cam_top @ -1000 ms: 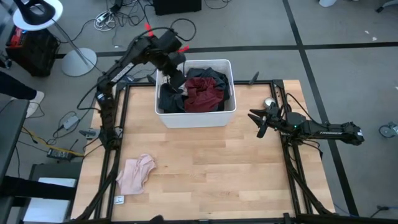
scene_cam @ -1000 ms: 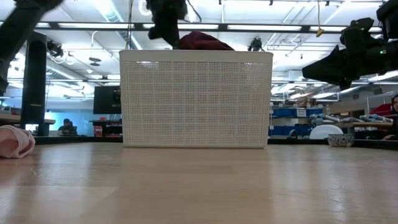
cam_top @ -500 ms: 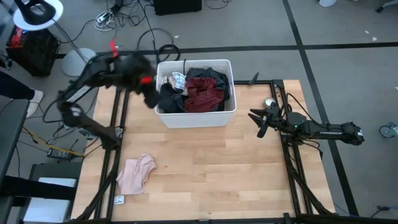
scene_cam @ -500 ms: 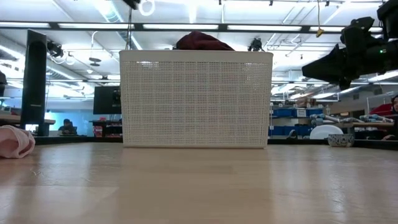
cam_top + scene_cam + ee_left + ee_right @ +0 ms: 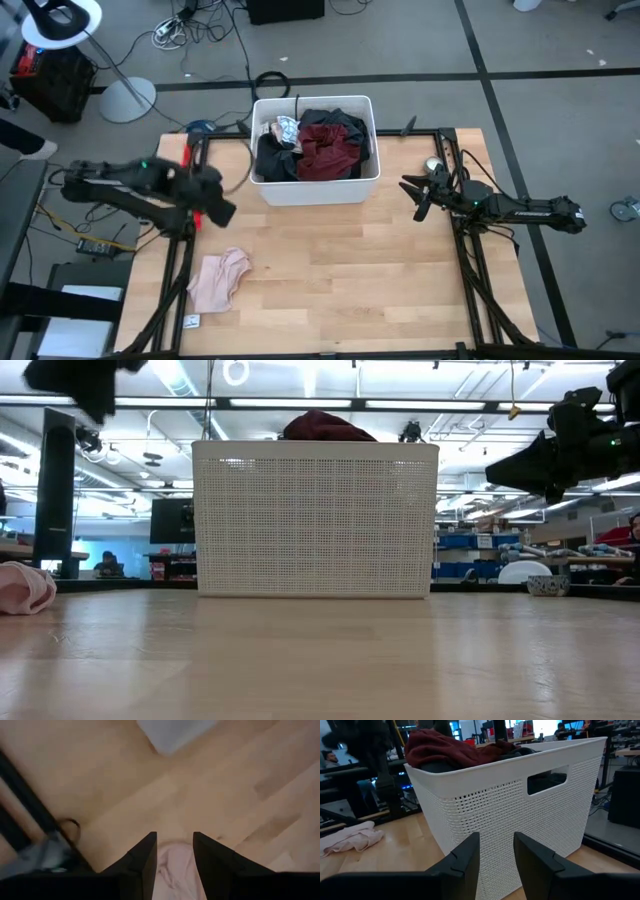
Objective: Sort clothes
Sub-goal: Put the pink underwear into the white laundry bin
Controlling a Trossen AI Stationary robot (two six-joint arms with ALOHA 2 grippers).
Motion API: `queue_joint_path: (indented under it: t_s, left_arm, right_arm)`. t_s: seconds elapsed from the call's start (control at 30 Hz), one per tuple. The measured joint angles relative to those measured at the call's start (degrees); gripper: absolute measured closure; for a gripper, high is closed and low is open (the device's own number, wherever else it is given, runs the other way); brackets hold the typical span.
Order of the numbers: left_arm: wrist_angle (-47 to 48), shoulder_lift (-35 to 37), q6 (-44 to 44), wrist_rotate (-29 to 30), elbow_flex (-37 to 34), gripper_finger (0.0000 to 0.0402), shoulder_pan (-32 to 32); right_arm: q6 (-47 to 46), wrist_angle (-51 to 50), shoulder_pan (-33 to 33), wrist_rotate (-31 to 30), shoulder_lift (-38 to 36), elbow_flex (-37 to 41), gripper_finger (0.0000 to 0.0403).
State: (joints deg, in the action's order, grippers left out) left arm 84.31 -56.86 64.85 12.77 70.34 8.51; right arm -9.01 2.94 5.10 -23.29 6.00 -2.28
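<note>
The white bin [image 5: 314, 189] stands at the table's far middle and holds a maroon garment [image 5: 327, 150], a dark garment [image 5: 274, 162] and a small striped sock [image 5: 285, 128]. The maroon garment rises above the rim in the low view [image 5: 325, 426]. A pink garment [image 5: 218, 279] lies crumpled on the table at the near left. My left gripper [image 5: 225, 212] is open and empty, in the air left of the bin, with the pink garment [image 5: 175, 867] below and ahead of its fingers. My right gripper [image 5: 411, 197] is open and empty, right of the bin [image 5: 520, 820].
A small flat item [image 5: 190, 321] lies near the table's near left corner. A small bowl [image 5: 433, 164] sits at the right, also seen in the low view [image 5: 547, 585]. Bare wood [image 5: 350, 280] lies between the bin and the near edge.
My left gripper has come down from above the bin's left end and swung toward the table's left and near edges, empty. It now hangs above the table between the bin and the pink garment. The striped sock shows where the gripper was.
</note>
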Motion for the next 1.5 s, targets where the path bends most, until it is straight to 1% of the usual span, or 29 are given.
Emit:
queue_joint_path:
  t_s: [0.13, 0.23, 0.33, 0.43, 0.57, 0.7, 0.87, 1.07, 1.2, 1.3, 1.43, 1.5]
  left_arm:
    - [-9.7, 1.8, 8.7, -1.1, -10.5, 0.0270, 6.9]
    - [-17.2, 1.4, 13.8, -1.5, -16.4, 0.0270, 11.3]
    - [-22.4, -0.3, 18.0, -2.6, -20.9, 0.0270, 15.1]
    - [-25.3, -2.3, 21.0, -4.0, -23.7, 0.0270, 18.7]
    - [-25.5, -5.2, 24.0, -4.4, -24.6, 0.0270, 22.7]
    - [-25.4, -8.5, 25.1, -4.3, -24.6, 0.0270, 25.1]
    - [-25.7, -13.6, 25.1, -4.3, -24.6, 0.0270, 26.7]
    - [-31.8, -18.8, 22.9, -4.3, -24.6, 0.0270, 28.3]
    - [-31.8, -22.0, 22.8, -4.2, -24.7, 0.0270, 28.4]
    - [-32.6, -24.3, 22.8, -4.1, -26.2, 0.0270, 28.4]
    - [-39.5, -26.1, 23.9, -6.6, -29.6, 0.0273, 28.1]
    - [-42.9, -26.3, 25.0, -8.0, -30.7, 0.0290, 27.9]
  right_arm:
    - [0.0, 0.0, 0.0, 0.0, 0.0, 0.0, 0.0282]
    - [0.0, 0.0, 0.0, 0.0, 0.0, 0.0, 0.0282]
    - [0.0, 0.0, 0.0, 0.0, 0.0, 0.0, 0.0282]
    - [0.0, 0.0, 0.0, 0.0, 0.0, 0.0, 0.0282]
    - [0.0, 0.0, 0.0, 0.0, 0.0, 0.0, 0.0282]
    - [0.0, 0.0, 0.0, 0.0, 0.0, 0.0, 0.0282]
    - [0.0, 0.0, 0.0, 0.0, 0.0, 0.0, 0.0282]
    - [0.0, 0.0, 0.0, 0.0, 0.0, 0.0, 0.0282]
    - [0.0, 0.0, 0.0, 0.0, 0.0, 0.0, 0.0282]
    - [0.0, 0.0, 0.0, 0.0, 0.0, 0.0, 0.0282]
    - [0.0, 0.0, 0.0, 0.0, 0.0, 0.0, 0.0282]
    - [0.0, 0.0, 0.0, 0.0, 0.0, 0.0, 0.0282]
